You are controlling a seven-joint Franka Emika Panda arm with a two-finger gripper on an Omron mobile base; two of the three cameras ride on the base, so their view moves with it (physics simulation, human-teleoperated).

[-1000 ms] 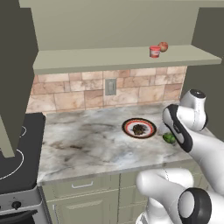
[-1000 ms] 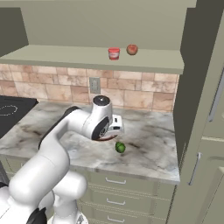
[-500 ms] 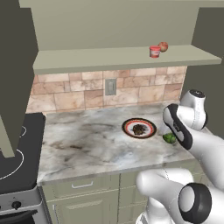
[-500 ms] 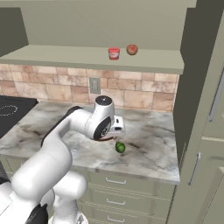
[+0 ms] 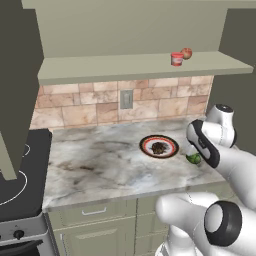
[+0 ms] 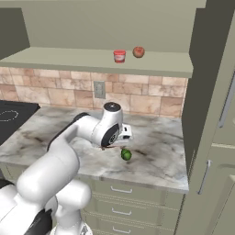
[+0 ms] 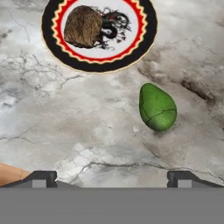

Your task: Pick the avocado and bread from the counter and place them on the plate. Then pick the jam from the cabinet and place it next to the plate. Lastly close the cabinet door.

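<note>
The bread (image 7: pixel 83 27) already sits on the plate (image 7: pixel 147 38), so one of the task's steps looks done. The avocado (image 7: pixel 157 107) lies on the counter (image 7: pixel 65 118) just beside the plate, with the gripper (image 7: pixel 111 177) spread wide and empty above it. The jam (image 5: pixel 177 59) stands on the cabinet (image 5: pixel 135 67) shelf next to a reddish ball (image 5: pixel 186 53), and the cabinet is open.

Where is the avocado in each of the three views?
Left base view: avocado at right, beside the arm.
Right base view: avocado at centre, below the hand.
Hand view: avocado right of centre.
Shared landmark: plate next to it.
</note>
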